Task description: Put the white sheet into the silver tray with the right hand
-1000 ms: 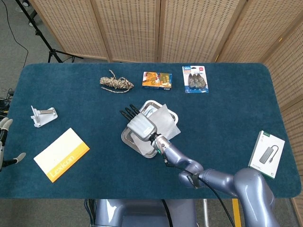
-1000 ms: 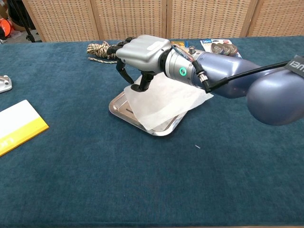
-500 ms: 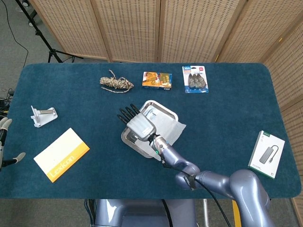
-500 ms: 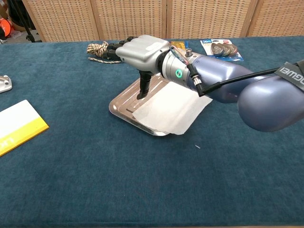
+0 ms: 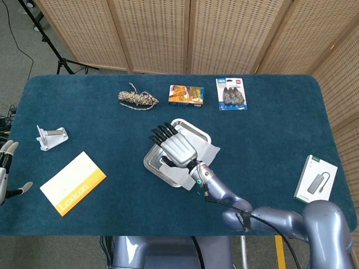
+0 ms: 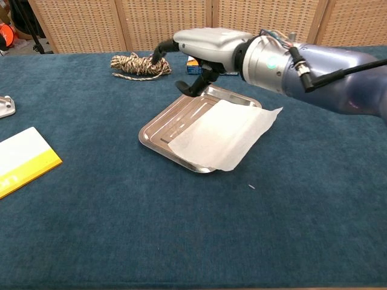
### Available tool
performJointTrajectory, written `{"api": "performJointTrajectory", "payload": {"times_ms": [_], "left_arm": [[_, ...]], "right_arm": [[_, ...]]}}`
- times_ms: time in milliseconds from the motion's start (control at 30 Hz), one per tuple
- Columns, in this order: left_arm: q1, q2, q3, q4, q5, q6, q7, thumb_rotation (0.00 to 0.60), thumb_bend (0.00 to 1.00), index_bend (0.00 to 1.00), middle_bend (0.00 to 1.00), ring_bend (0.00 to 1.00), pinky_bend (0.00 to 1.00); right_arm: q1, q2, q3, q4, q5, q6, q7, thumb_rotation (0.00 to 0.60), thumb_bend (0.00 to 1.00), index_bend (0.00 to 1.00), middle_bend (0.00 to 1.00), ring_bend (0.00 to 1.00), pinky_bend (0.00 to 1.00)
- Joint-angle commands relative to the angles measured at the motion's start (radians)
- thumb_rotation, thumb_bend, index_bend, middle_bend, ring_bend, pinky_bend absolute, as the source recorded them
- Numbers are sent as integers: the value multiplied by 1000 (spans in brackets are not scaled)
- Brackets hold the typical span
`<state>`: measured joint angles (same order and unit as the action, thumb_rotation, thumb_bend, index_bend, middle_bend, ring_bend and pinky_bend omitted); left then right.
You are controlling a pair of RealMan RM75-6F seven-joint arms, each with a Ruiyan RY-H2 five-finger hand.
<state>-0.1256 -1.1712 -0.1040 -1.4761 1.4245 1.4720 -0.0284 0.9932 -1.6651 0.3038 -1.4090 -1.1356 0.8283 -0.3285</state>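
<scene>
The white sheet (image 6: 225, 133) lies across the silver tray (image 6: 162, 129), covering its right half and hanging over the tray's front and right rim onto the cloth. In the head view the sheet (image 5: 208, 151) pokes out from under my right hand (image 5: 178, 147), with the tray's rim (image 5: 150, 163) showing at the left. My right hand (image 6: 204, 45) hovers above the tray's far edge with its fingers spread and holds nothing; it is clear of the sheet. My left hand (image 5: 7, 168) is at the table's far left edge, fingers apart and empty, partly cut off.
A rope bundle (image 5: 137, 99), an orange box (image 5: 186, 95) and a blister pack (image 5: 231, 93) line the far side. A white bracket (image 5: 50, 137) and a yellow-and-white book (image 5: 73, 183) lie at the left. A boxed hub (image 5: 316, 183) sits at the right.
My right hand let go of the sheet and rose off the tray, its fingers opening. The sheet settled flat across the tray's right half.
</scene>
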Motion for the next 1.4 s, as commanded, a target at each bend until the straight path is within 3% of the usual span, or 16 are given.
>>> {"api": "performJointTrajectory", "payload": {"times_ms": [33, 367, 733, 1033, 1400], "left_arm": [[2, 1, 2, -4, 6, 6, 2, 600, 0, 0, 0, 0, 0], [-1, -1, 3, -2, 5, -1, 4, 600, 0, 0, 0, 0, 0], [-3, 0, -2, 4, -7, -8, -5, 600, 0, 0, 0, 0, 0], [-5, -2, -2, 7, -9, -11, -1, 600, 0, 0, 0, 0, 0], [-5, -1, -2, 7, -10, -11, -3, 600, 0, 0, 0, 0, 0]], "right_arm": [[-23, 52, -28, -49, 48, -47, 16, 600, 871, 287, 239, 94, 0], [-9, 65, -109, -65, 184, -99, -63, 600, 993, 289, 242, 100, 0], [21, 25, -139, -17, 280, -88, -126, 600, 1000, 289, 271, 147, 0], [23, 4, -167, 16, 305, -91, -132, 600, 1000, 289, 277, 151, 0], [26, -43, -165, 58, 276, -79, -109, 600, 1000, 289, 279, 152, 0]]}}
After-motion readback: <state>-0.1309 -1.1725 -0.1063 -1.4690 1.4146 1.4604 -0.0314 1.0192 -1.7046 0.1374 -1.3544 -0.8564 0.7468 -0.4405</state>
